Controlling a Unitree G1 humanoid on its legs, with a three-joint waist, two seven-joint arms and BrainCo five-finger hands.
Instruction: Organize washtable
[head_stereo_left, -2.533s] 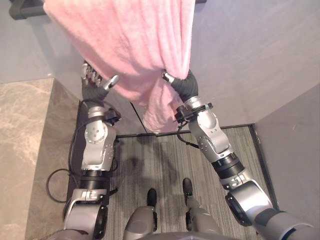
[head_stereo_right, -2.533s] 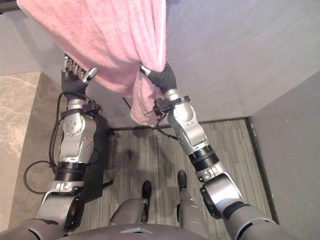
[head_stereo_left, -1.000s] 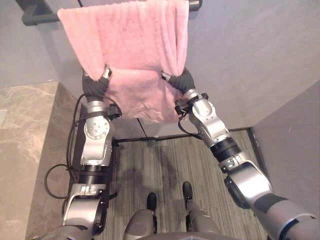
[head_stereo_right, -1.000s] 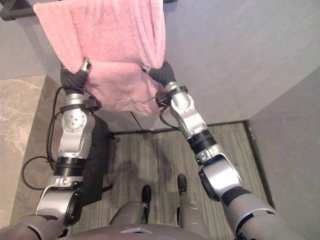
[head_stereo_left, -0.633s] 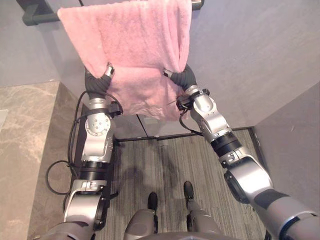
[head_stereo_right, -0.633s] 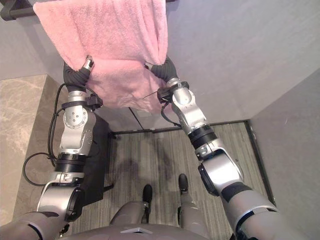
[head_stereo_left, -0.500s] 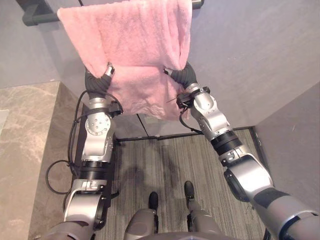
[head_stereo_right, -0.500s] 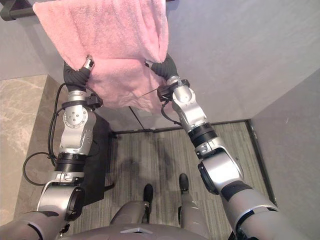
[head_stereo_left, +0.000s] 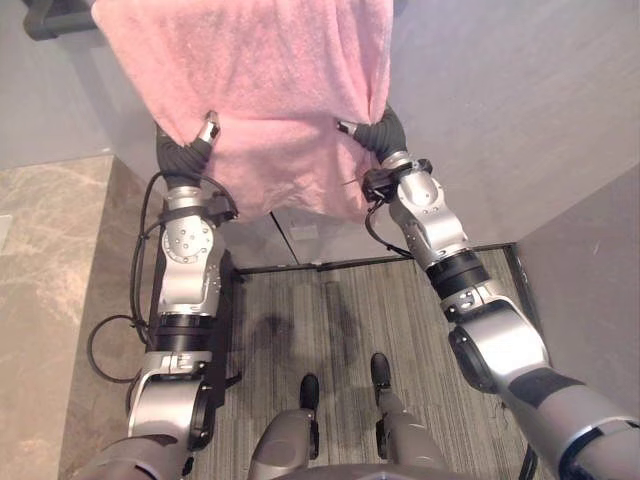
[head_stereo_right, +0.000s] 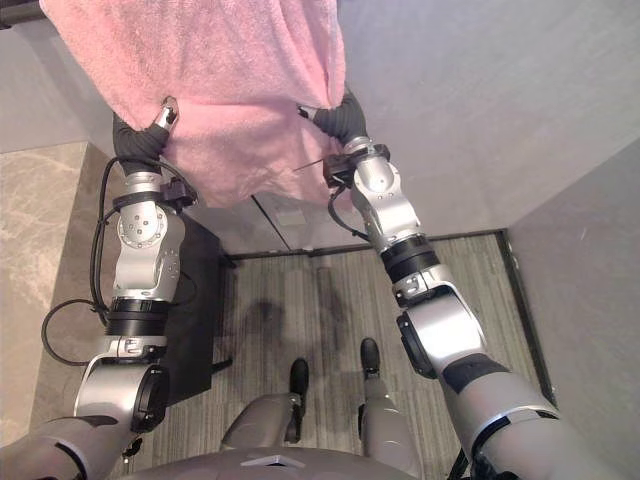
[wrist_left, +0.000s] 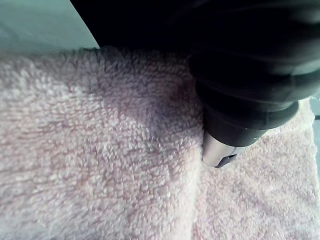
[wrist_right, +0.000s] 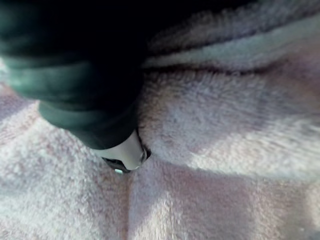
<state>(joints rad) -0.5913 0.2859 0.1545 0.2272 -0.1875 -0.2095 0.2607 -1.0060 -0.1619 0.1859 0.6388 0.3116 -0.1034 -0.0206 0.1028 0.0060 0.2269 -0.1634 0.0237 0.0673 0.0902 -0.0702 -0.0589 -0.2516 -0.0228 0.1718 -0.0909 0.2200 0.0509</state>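
Towel (head_stereo_left: 260, 70) hangs at upper centre; left robot hand (head_stereo_left: 207, 128) and right robot hand (head_stereo_left: 346, 127) touch its left and right sides above the bottom hem; cannot tell their grip.

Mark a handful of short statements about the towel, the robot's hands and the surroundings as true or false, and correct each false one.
1. The towel is pink. True.
2. The towel lies folded on the floor. False: it hangs from a dark bar on the wall.
3. The left hand meets the towel on its left side and the right hand on its right side. True.
4. The floor is plain white tile. False: it is grey with fine stripes.
5. A marbled beige surface lies on the robot's left. True.
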